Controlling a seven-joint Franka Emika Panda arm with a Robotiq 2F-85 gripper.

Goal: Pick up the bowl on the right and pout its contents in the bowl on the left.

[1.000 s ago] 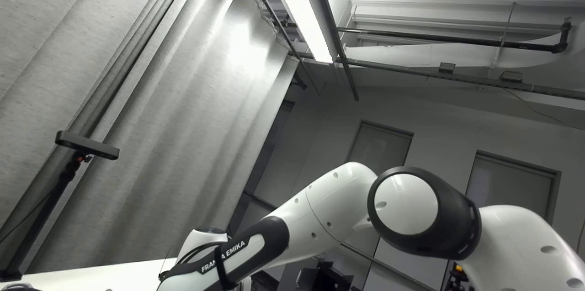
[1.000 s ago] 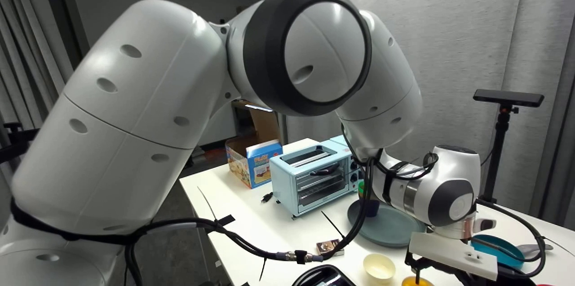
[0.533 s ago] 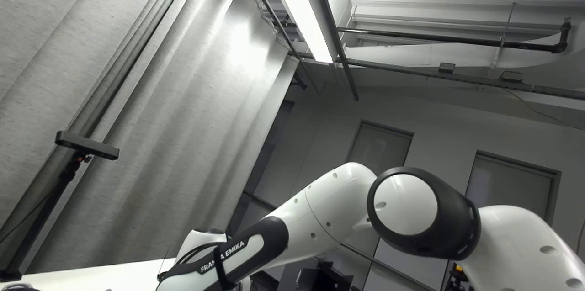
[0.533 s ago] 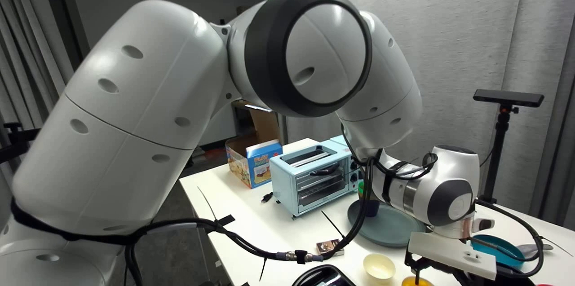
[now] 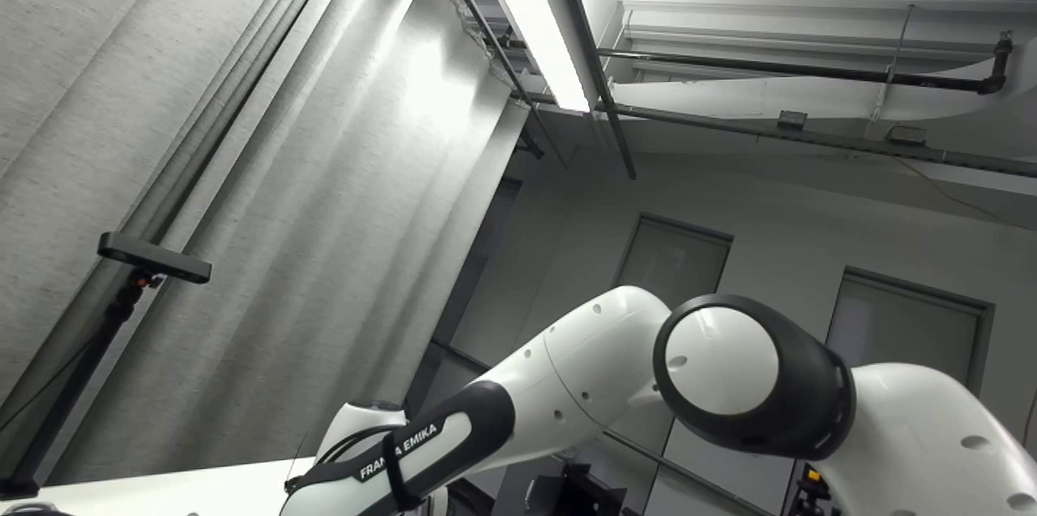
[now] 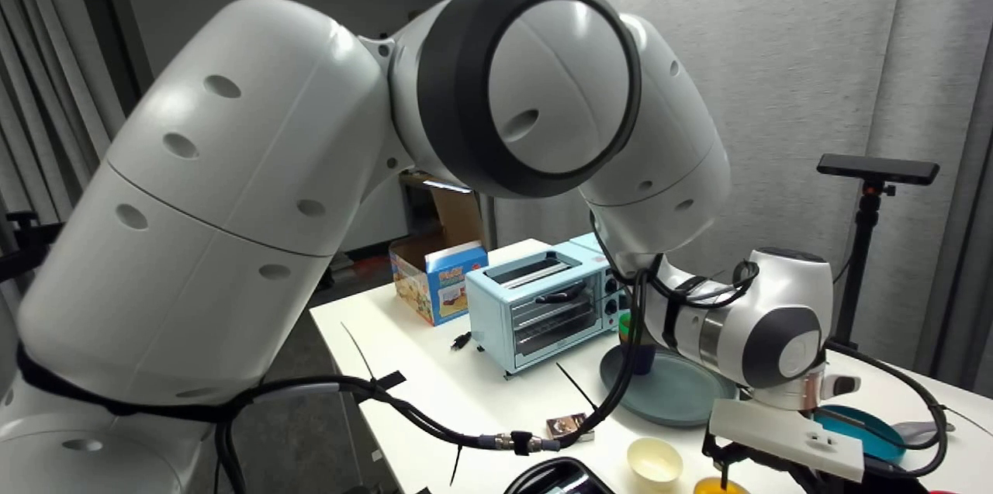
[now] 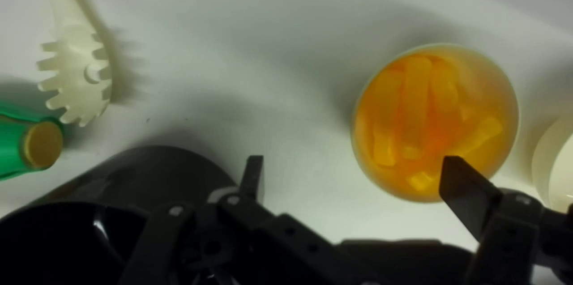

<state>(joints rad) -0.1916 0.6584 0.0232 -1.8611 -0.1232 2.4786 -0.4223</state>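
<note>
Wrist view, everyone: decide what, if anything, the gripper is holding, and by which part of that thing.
Nothing is held: the gripper stands open, with a gap showing between one finger and the filled bowl.

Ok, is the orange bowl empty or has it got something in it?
Not empty: in the wrist view, several yellow-orange pieces lie inside the orange bowl. How deep they go, I can't tell.

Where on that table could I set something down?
Bare room lies between the pasta server and the orange-filled bowl in the wrist view and, in an exterior view, between the toaster oven and small box. Crowded: around that bowl, with the gripper and a pale bowl close.
</note>
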